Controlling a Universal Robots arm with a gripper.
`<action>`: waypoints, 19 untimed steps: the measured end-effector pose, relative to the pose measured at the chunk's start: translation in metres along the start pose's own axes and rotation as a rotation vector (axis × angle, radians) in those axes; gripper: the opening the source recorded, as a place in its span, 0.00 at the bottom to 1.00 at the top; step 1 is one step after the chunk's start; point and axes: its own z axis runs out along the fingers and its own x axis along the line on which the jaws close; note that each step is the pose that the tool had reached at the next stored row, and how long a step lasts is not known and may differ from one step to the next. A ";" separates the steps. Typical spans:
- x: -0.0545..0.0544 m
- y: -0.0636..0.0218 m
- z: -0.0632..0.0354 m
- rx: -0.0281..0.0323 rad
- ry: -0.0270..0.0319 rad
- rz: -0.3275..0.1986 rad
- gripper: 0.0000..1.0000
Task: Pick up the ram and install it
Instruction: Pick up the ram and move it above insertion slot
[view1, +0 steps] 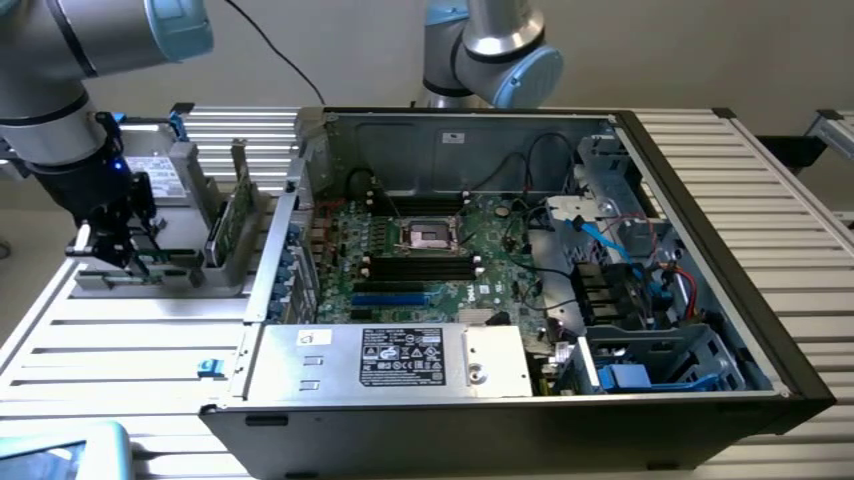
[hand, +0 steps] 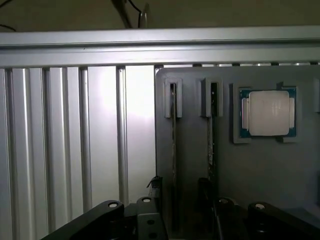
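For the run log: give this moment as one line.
claw: low over gray holder | ram: edge-up in holder slot, not lifted | processor: in holder pocket

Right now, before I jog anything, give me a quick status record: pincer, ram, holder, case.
pincer: low over the grey holder, at the exterior view's left of the case
ram: two sticks on edge in holder slots
processor: seated in holder pocket beside them
motherboard: in open case, memory slots look empty

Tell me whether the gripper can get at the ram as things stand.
Probably yes: the gripper hangs over the gray holder, where the ram stands on edge in its slot, nothing covering it.
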 end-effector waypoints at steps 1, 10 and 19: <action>0.000 0.0001 0.0017 0.0001 0.0000 0.000 0.43; 0.000 0.0004 0.0176 0.0001 0.0002 0.000 0.43; 0.000 0.0011 0.0197 0.0035 0.0000 0.000 0.22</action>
